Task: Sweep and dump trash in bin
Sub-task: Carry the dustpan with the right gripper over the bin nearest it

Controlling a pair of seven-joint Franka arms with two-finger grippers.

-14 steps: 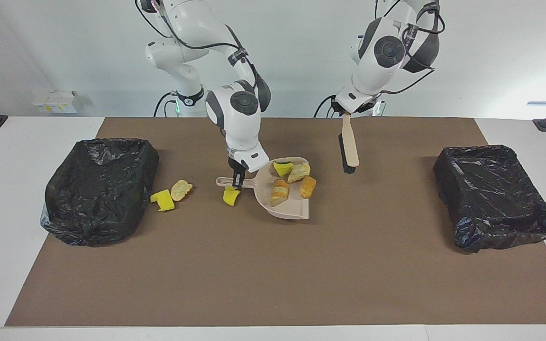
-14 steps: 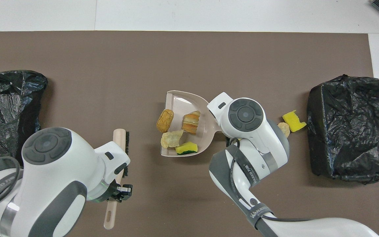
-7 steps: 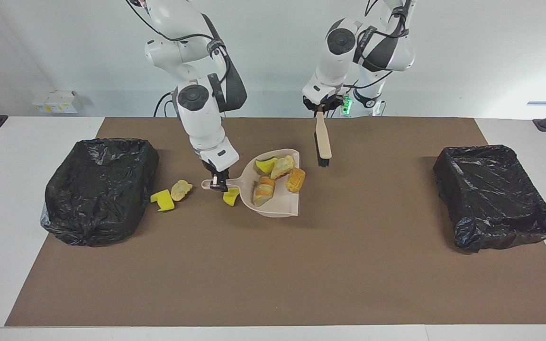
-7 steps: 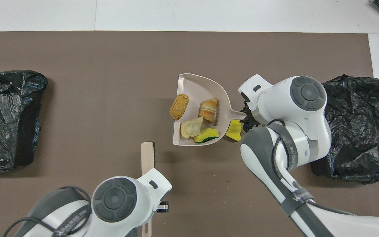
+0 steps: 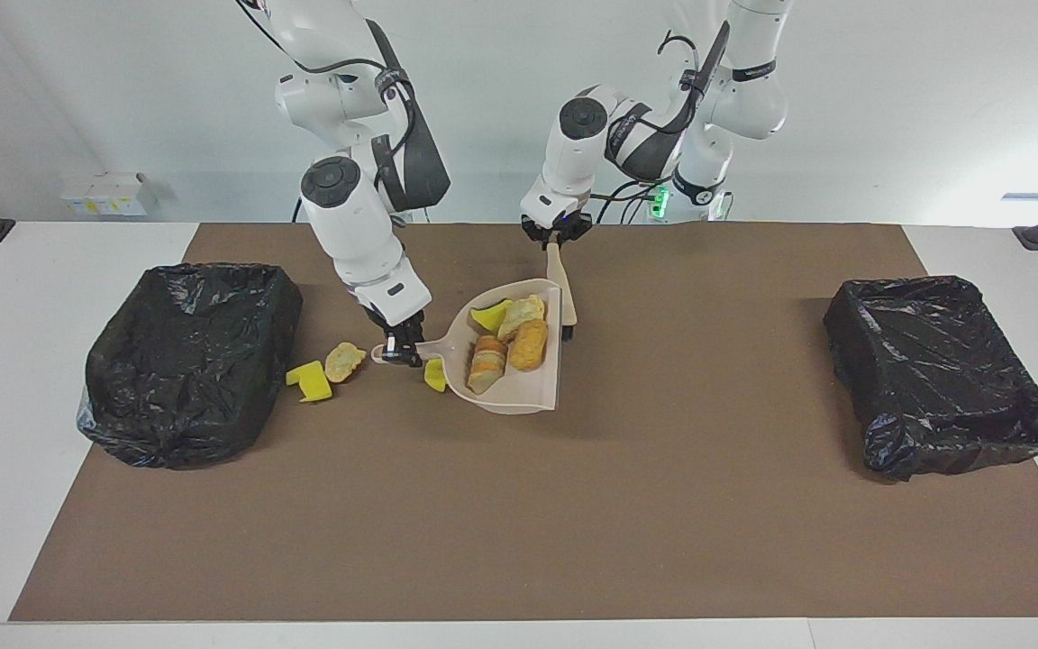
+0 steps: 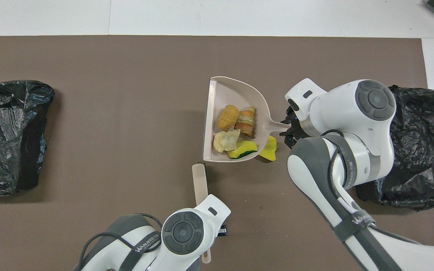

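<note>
My right gripper [image 5: 400, 351] is shut on the handle of the beige dustpan [image 5: 532, 392], also seen from overhead [image 6: 232, 96]. In the pan lie several trash pieces: a green-backed yellow sponge [image 6: 243, 150], a pale pastry [image 6: 226, 140], an orange pastry [image 6: 228, 117] and a layered pastry [image 6: 246, 120]. A yellow sponge chunk [image 5: 435, 374] lies on the mat against the pan, by the handle. Another yellow chunk [image 5: 310, 380] and a pale pastry [image 5: 343, 361] lie beside the bin [image 5: 190, 361] at the right arm's end. My left gripper [image 5: 557, 239] is shut on the brush [image 5: 562, 293], whose bristles hang at the pan's open lip.
A second black-bagged bin [image 5: 938, 374] stands at the left arm's end of the brown mat [image 5: 519, 523]. In the overhead view the right arm [image 6: 337, 150] covers the two pieces beside its bin [image 6: 420, 150].
The right gripper has drawn the dustpan and its load toward the right arm's end. The left arm has followed with the brush, which now hangs at the pan's lip.
</note>
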